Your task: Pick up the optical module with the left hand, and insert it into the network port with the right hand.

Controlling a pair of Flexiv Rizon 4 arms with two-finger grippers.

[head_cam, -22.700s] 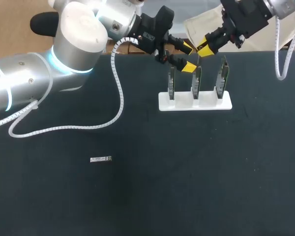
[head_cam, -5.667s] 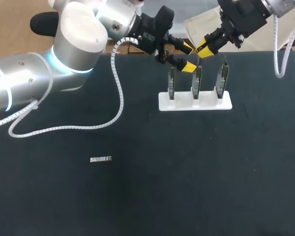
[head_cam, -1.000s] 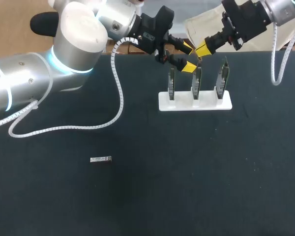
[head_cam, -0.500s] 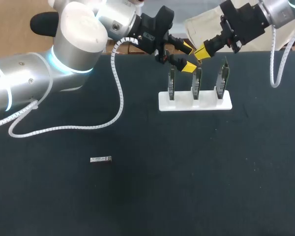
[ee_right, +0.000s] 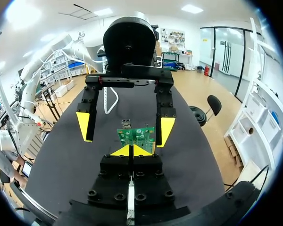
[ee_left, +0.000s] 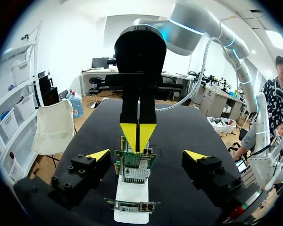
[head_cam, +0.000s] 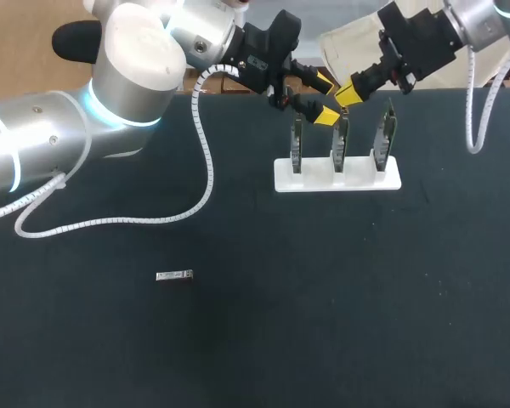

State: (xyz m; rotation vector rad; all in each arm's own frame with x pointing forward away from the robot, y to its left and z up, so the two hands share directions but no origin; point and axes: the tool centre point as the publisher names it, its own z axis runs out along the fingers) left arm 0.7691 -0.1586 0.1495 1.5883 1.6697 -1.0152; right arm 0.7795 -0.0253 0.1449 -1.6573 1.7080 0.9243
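left gripper (head_cam: 325, 100) jaws apart, right gripper (head_cam: 348, 92) jaws closed

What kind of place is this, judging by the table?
Probably a robotics bench for electronics assembly trials. The left arm and right arm reach over a black table. Three circuit boards stand upright in a white holder, and a small optical module lies apart from them.

The right gripper (ee_right: 131, 150), its yellow tips pressed together, points at a green upright circuit board (ee_right: 136, 135) just ahead; beyond, the left gripper's (ee_right: 125, 128) spread fingers frame that board.
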